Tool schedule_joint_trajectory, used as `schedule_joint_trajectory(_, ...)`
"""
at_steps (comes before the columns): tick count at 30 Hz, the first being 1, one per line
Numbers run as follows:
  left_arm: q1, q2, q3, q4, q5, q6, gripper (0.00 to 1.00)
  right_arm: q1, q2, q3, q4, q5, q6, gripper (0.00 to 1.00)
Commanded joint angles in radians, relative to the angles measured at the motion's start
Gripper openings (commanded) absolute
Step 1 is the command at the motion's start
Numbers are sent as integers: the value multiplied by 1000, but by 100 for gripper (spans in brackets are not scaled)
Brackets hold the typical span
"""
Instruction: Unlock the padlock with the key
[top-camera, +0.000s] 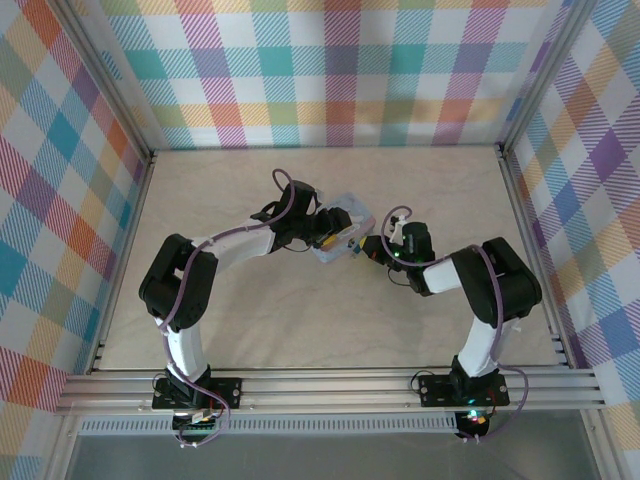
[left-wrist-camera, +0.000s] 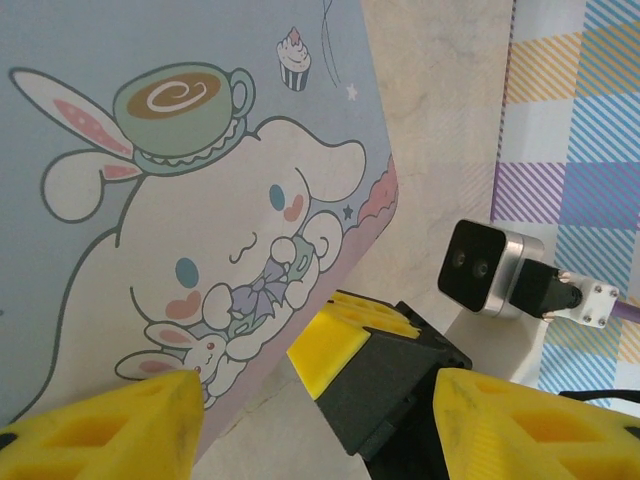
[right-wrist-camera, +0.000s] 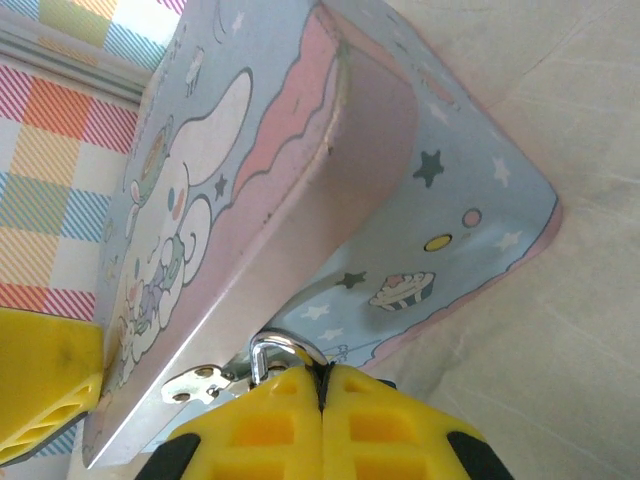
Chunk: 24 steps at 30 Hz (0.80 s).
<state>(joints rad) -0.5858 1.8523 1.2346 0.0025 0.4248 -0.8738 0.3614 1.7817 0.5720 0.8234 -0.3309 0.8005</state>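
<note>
Both arms meet near the middle of the tabletop (top-camera: 300, 330), crowding a light-blue tin (top-camera: 347, 210). From above, the left end effector (top-camera: 322, 240) sits at the tin's 8 o'clock and the right end effector (top-camera: 372, 248) at its 4 o'clock, both right up against it. On the left wrist view the tin's lid looms large, with a white cartoon figure (left-wrist-camera: 240, 240) spread across it. The left end effector's yellow fingers (left-wrist-camera: 110, 430) stand wide apart at 7 and 5 o'clock. In that gap the right end effector's yellow tip pokes in just beside the tin's lower edge, and its wrist camera (left-wrist-camera: 485, 268) sits off at 3 o'clock. Over to the right wrist view: the tin appears sideways, lid toward 9 o'clock, side wall with stars and a cupcake running toward 3 o'clock. At the tin's lower edge a small metal hasp (right-wrist-camera: 200, 382) sticks out, and right beside it is the padlock (right-wrist-camera: 268, 352). Its thin shackle arches up at 11 o'clock from the fingertip seam, and its body is hidden behind the yellow pads. The right fingers are pressed tight together, leaving only a hairline seam. Whether anything is pinched in that seam cannot be told. One yellow finger (right-wrist-camera: 45, 385) of the left end effector waits at 8 o'clock, apart from the hasp.
</note>
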Motion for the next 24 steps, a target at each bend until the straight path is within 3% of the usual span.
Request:
schedule_joint_trajectory(1, -10, -39, -20, -73, -25, 7, 65, 1, -57, -16, -21, 16, -43, 0)
schedule_joint_trajectory(8, -5, -114, -18, -103, -68, 20, 71, 1, -176, -32, -168, 23, -125, 0)
schedule_joint_trajectory(15, 2, -225, -23, -157, -144, 60, 76, 1, -349, -25, -436, 23, -219, 0)
schedule_joint_trajectory(24, 3, -405, -71, -327, -392, 187, 79, 2, -541, 31, -893, 6, -317, 0)
